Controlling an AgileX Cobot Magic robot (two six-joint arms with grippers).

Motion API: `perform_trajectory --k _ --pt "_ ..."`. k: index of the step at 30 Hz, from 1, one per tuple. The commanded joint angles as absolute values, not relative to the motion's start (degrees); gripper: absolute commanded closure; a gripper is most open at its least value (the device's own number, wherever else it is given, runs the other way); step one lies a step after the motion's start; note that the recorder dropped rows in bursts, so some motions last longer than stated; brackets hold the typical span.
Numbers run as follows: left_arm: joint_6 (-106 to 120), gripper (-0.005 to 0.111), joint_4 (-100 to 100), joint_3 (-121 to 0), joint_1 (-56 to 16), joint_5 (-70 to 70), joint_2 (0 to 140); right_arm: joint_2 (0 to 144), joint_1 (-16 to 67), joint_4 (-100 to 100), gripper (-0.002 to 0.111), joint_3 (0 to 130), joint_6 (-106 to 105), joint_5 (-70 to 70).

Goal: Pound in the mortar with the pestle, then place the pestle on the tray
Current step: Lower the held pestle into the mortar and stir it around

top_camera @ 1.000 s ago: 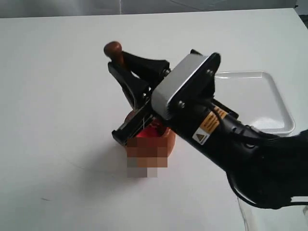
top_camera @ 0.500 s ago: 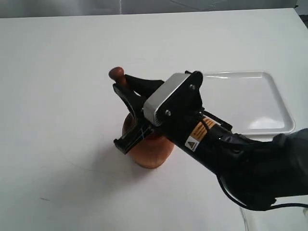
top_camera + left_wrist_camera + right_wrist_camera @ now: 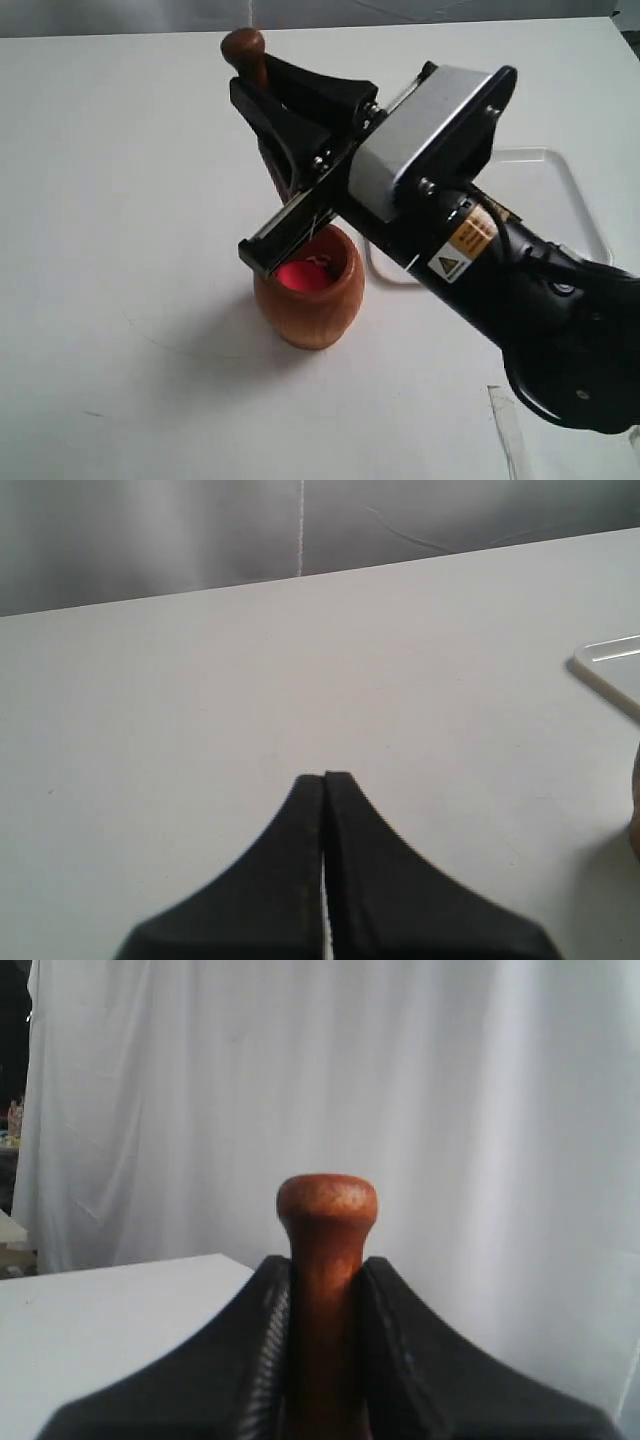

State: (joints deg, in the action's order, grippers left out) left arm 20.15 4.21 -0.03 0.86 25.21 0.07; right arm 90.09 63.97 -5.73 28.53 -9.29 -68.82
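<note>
One wide white bench (image 3: 110, 230) carries everything under me. The next largest thing is the tray (image 3: 560, 195), glossy white and low-rimmed. It lies flat on the bench behind my right end effector (image 3: 252, 80), partly hidden by my wrist. One rounded corner of it also shows off to the side of my left end effector (image 3: 325, 780).

The mortar (image 3: 310, 300) stands upright on the bench directly below my right end effector, beside the tray and apart from it. Its mouth is open to view.

The pestle (image 3: 326, 1260) is clamped between my right fingers just under its round knob. It stands nearly upright, with the knob poking up above the fingertips. Its shaft runs down behind the fingers toward the mortar. My own body hides the thick end, so I cannot tell whether it reaches inside the rim.

A bright red lump (image 3: 300, 275) sits in the bottom of the mortar.

My left end effector hangs over bare bench, with its two fingers pressed together and nothing between them.
</note>
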Motion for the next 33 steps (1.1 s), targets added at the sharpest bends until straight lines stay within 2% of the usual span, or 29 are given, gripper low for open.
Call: perform_trajectory --k 1,11,23,33 --pt "19.7 0.107 3.8 0.0 0.4 25.0 0.0 94.8 64.0 -5.0 0.108 28.5 -9.7 -68.0" --pt "19.7 0.107 3.8 0.0 0.4 25.0 0.0 105.1 64.0 -5.5 0.108 28.5 -6.2 -68.6" --pt "19.7 0.107 3.8 0.0 0.4 25.0 0.0 90.0 64.0 -6.1 0.108 28.6 -6.6 -70.0" --pt "19.7 0.107 3.8 0.0 0.4 25.0 0.0 93.2 64.0 -5.9 0.108 28.0 -10.0 -62.8"
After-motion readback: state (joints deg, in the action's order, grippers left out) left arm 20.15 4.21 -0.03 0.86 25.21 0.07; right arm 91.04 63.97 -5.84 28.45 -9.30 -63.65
